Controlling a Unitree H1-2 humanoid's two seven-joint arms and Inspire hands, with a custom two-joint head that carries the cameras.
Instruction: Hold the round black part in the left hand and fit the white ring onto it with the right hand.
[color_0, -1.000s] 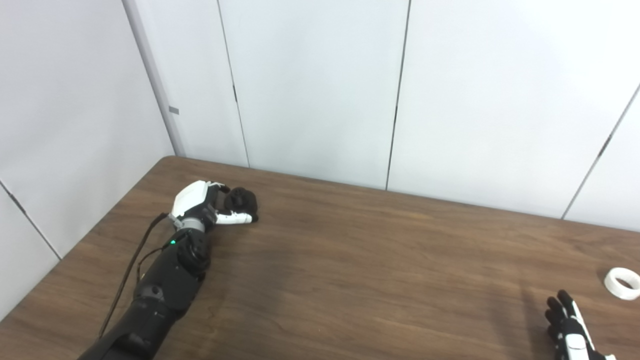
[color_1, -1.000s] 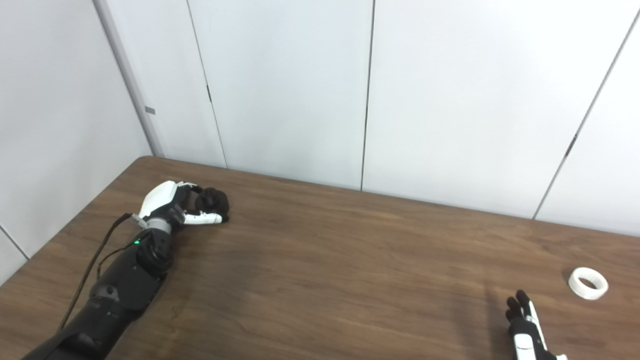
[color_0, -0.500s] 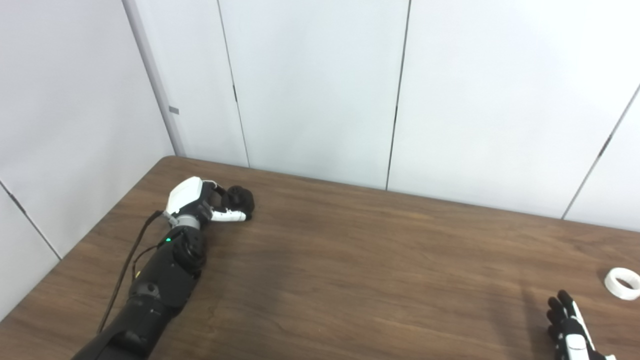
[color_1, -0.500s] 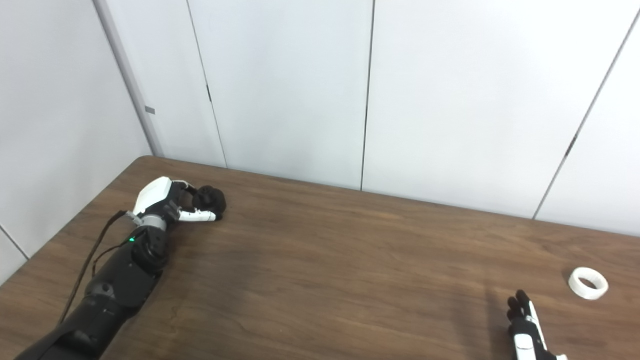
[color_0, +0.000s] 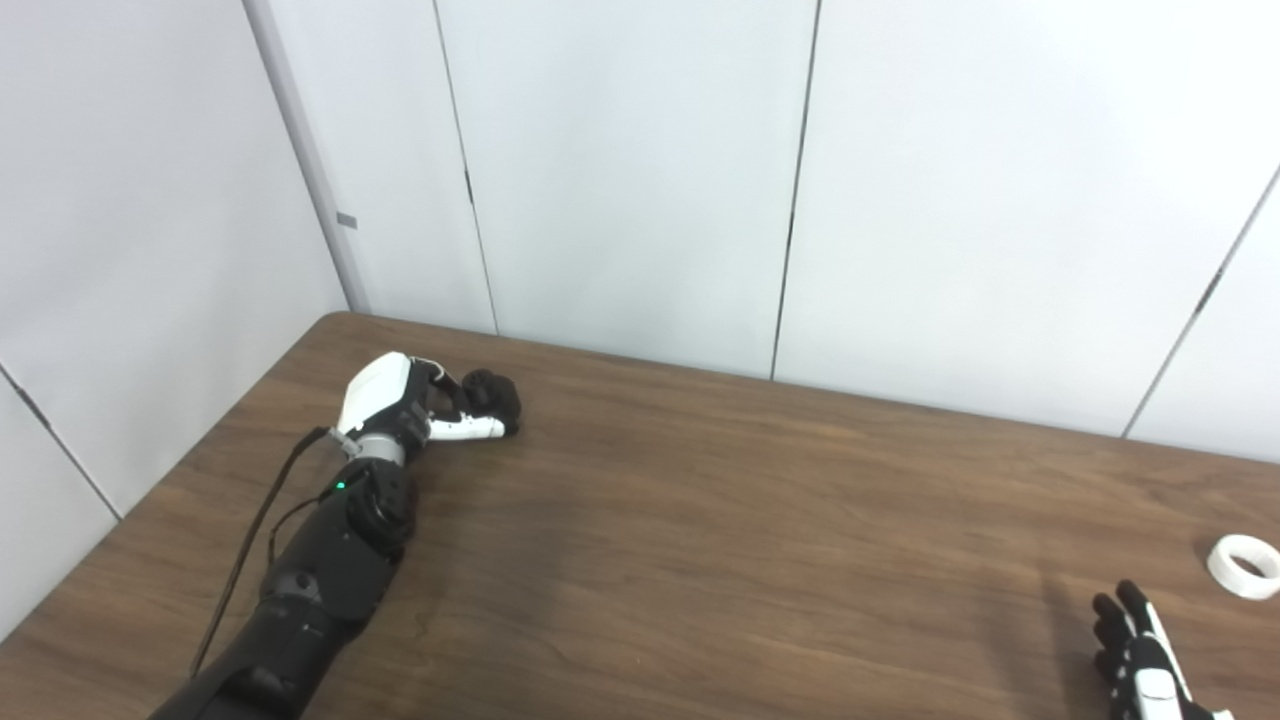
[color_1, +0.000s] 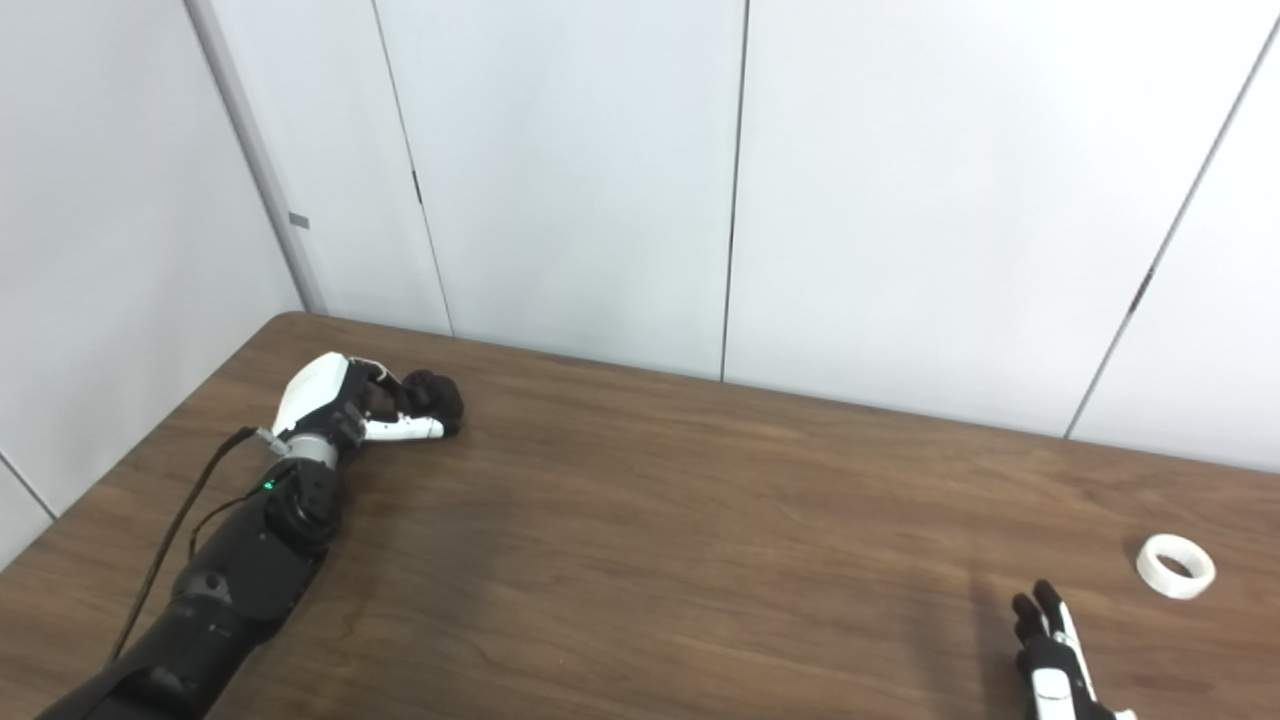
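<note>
One round black part (color_0: 492, 398) at the table's (color_0: 700, 540) far left, left hand (color_0: 410, 408) seemingly curled around it; one white ring (color_1: 1176, 566) lies far right, near the right hand (color_1: 1052, 660), fingers extended, holding nothing.

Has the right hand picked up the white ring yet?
No: the white ring lies alone on the table, apart from the right hand, which holds nothing.
</note>
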